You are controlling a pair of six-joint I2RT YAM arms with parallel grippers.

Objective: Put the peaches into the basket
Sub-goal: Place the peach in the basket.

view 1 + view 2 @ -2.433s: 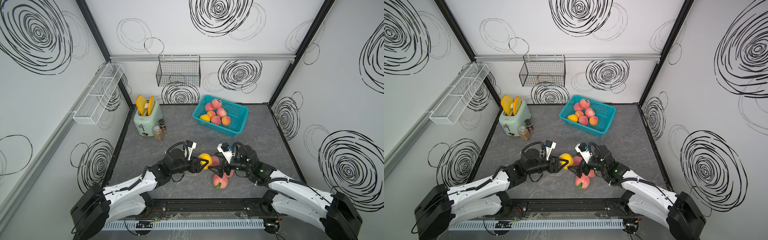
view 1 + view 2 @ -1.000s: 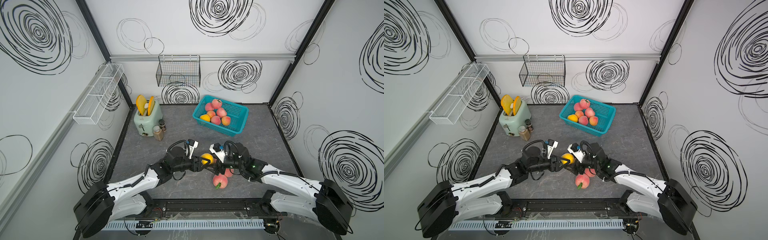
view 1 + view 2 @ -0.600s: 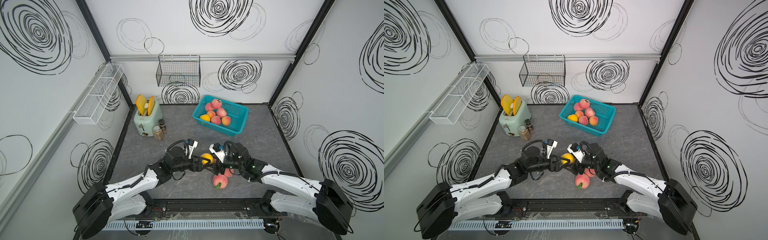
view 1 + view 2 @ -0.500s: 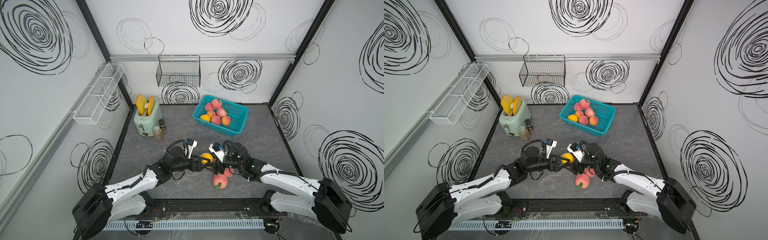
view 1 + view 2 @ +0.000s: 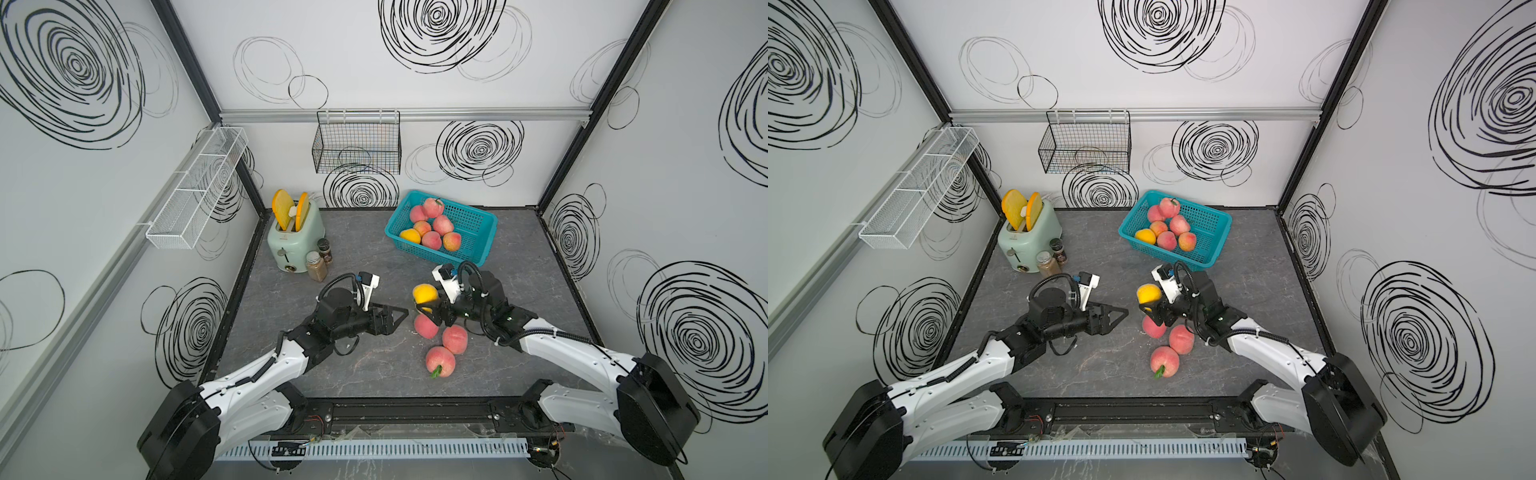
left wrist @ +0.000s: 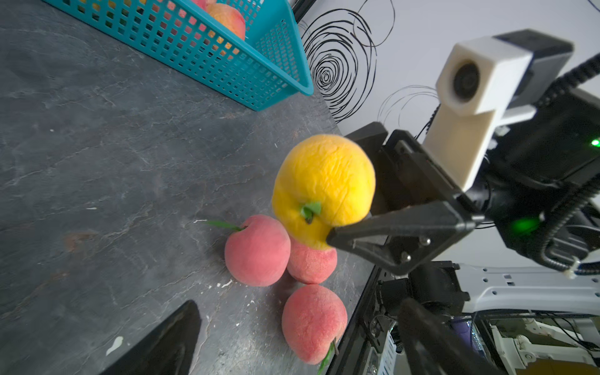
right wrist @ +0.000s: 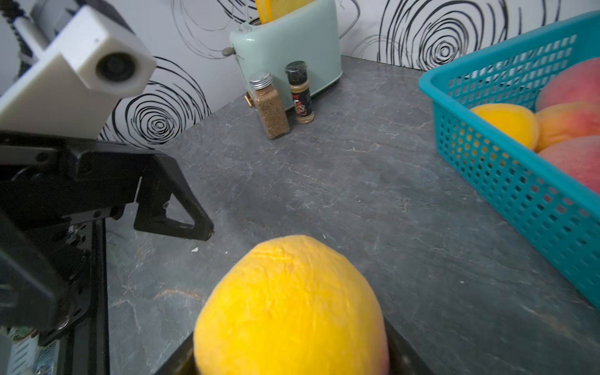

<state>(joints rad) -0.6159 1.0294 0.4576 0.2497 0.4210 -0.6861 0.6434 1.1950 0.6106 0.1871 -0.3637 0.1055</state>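
— Since both top views cover the whole table, where does the inspector place the yellow peach?

— Mid-table and raised off the surface, clamped in the right gripper, close by three pink peaches that lie bunched on the table. The left gripper has its jaws spread wide with nothing in them. It stands just apart from the fruit and points at it. The basket sits at the back, right of centre, with its long axis across the table and slightly skewed. Seven peaches are piled toward its left end, six blush and one yellow.

— And the left wrist view?

— The yellow peach is nearly round, with no clear long axis. Its skin is matt, finely wrinkled and evenly yellow-orange. The stem end, with a small green stub, faces this camera, so the stem axis runs roughly level toward the left arm. One black finger of the right gripper presses its side, and the opposite one shows behind it. The pink peaches are fuzzy and pink-red. Two of them touch and the third lies just beside them.

— The right wrist view?

— The yellow peach fills the foreground between the jaws and looks slightly longer along the gripper's reach. Its stem is hidden. The left gripper's finger stands clear of it. The basket shows its perforated wall, with yellow and blush fruit inside.
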